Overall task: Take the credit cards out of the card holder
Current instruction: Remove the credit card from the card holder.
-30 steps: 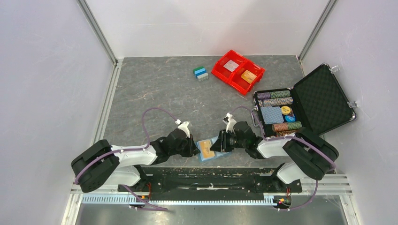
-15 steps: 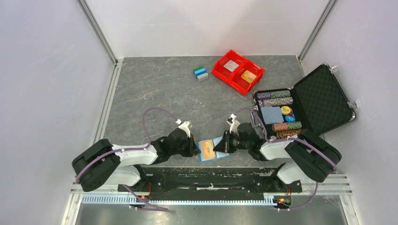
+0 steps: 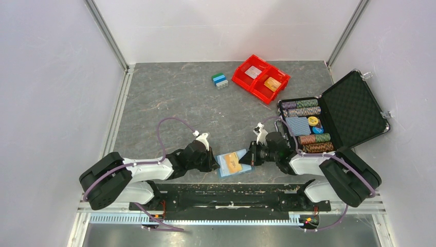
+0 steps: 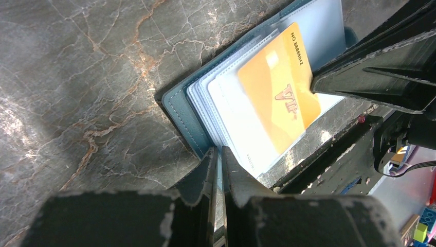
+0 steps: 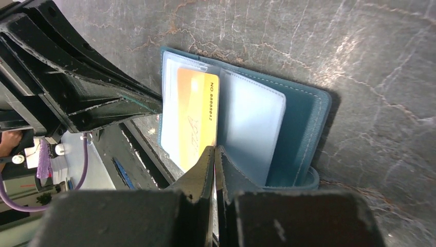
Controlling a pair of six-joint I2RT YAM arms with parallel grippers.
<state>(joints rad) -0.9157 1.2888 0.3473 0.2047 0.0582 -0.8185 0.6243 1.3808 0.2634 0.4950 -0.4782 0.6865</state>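
on the table point(image 3: 169, 103), near its front edge, the open holder point(image 5: 303, 128) lies flat between the two arms. the left gripper point(image 4: 220, 152) is clamped on the holder's edge, apparently to pin it. the right gripper point(image 5: 214, 149) is clenched on the orange card point(image 5: 195, 113), which juts askew from its sleeve. neither card looks fully out yet; the pale card point(image 5: 252, 123) sits tucked in.

Light-blue card holder point(image 5: 303, 128) lying open, orange credit card point(image 5: 195, 118) partly out
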